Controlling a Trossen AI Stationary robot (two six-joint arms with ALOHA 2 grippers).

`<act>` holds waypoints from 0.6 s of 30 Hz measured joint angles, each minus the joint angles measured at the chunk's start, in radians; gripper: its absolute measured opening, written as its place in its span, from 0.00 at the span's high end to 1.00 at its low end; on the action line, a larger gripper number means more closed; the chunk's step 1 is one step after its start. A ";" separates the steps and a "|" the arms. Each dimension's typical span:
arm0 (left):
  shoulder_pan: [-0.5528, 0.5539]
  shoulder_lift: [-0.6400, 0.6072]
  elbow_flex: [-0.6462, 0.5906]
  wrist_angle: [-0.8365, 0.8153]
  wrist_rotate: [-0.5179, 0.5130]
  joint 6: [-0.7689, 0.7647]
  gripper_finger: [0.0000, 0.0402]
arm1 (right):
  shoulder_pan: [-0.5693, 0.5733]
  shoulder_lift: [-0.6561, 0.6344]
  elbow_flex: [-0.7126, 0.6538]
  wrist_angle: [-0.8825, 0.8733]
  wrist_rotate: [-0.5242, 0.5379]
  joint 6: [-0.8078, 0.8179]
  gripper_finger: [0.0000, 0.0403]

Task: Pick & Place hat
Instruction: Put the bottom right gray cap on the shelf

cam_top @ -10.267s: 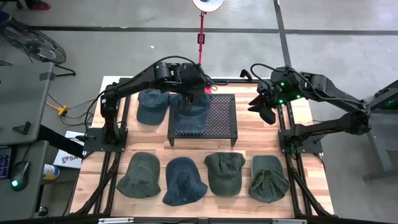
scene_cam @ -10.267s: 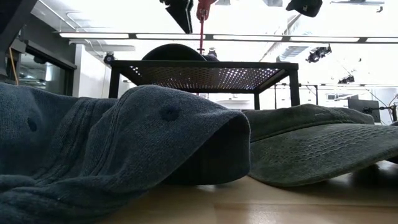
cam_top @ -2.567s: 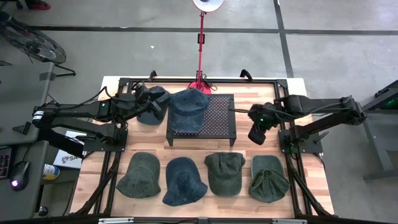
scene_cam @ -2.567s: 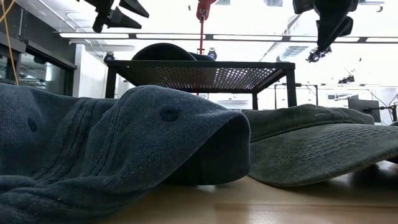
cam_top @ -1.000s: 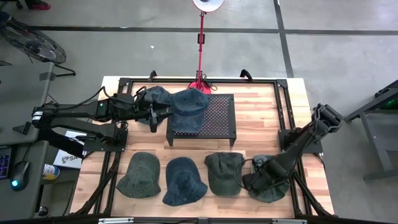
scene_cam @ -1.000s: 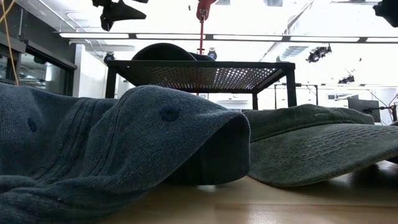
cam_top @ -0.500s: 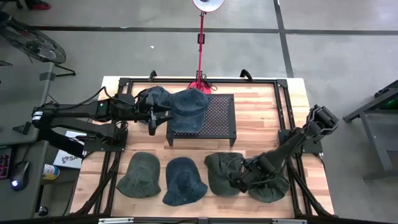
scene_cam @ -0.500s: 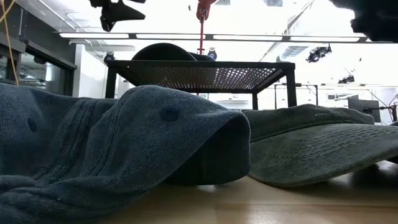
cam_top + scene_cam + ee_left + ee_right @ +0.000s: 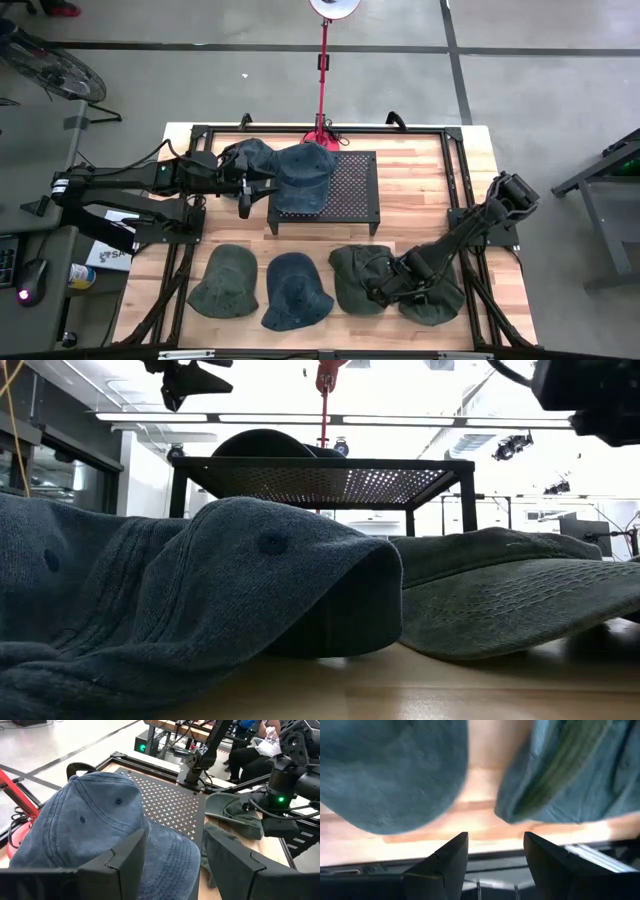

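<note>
A soft blue cloth cap [image 9: 303, 176] with stitched lines is laid on the black metal rack with holes [image 9: 352, 186]. Both arms' jaws are seen open, nothing held.

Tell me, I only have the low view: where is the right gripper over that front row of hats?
Observer: The right gripper is low over the front row, above the third hat from the left, an olive cap.
Operator: Holding anything?
Observer: No. Its wrist view shows open fingers with nothing between them.
Operator: And the rack?
Observer: One blue cap lies on the left part of the black perforated rack.
Operator: Left arm?
Observer: The left gripper sits open beside that cap, empty.
</note>
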 joint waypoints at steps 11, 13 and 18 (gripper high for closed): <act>0.000 0.000 0.000 0.000 0.020 0.000 0.50 | -0.006 0.000 0.000 -0.065 0.036 -0.002 0.54; 0.000 0.000 0.000 0.000 0.020 0.000 0.50 | -0.008 0.000 -0.001 -0.069 0.044 -0.007 0.54; 0.000 0.000 0.000 0.000 0.019 0.000 0.50 | -0.008 0.000 -0.002 -0.103 0.037 -0.009 0.54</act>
